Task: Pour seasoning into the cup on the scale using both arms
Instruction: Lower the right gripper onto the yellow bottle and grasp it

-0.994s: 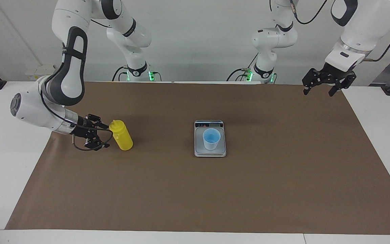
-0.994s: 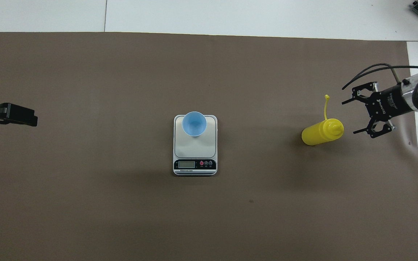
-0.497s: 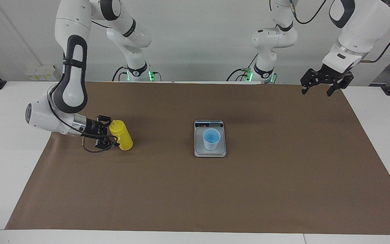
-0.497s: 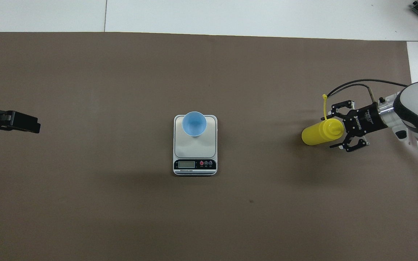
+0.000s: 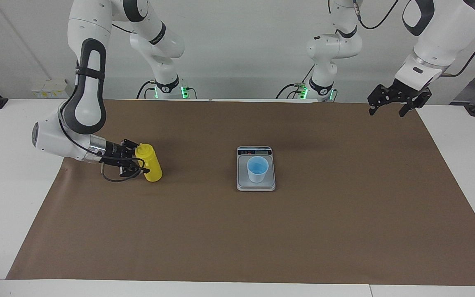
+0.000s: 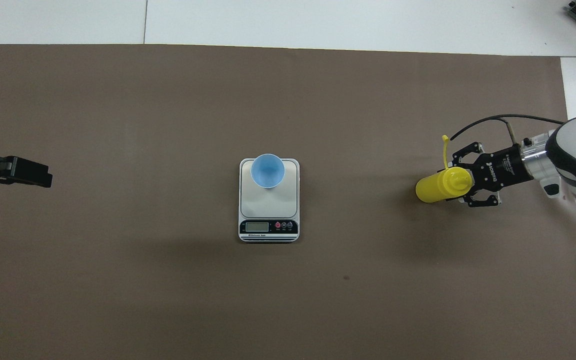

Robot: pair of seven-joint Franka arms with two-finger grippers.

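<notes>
We start with the seasoning bottle [image 5: 150, 163], bright yellow, standing on the brown mat [image 5: 237, 231] toward the right arm's end of the table, well apart from the scale [image 5: 256, 181]. In the overhead view its thin tethered tip [image 6: 447, 149] sticks out from the cap on the side farther from the robots. The right gripper [image 5: 138, 161] reaches in low and level from the table's edge, and we see its fingers set on either side of the bottle's upper part, just under the cap, drawn in against the yellow plastic; the bottle's base rests on the mat.

Moving toward the middle of the table, the scale lies flat, its dark display strip [image 6: 268, 226] at the end nearer to the robots. The light blue cup [image 5: 257, 169] stands upright on the grey weighing plate, at the end away from the display (its inside is a brighter blue than its wall).

Toward the left arm's end, the left gripper [image 5: 390, 108] hangs high over the corner of the mat, with its fingers spread wide and nothing between them. That arm waits.

White tabletop [image 5: 10, 194] shows around the mat at both ends.
</notes>
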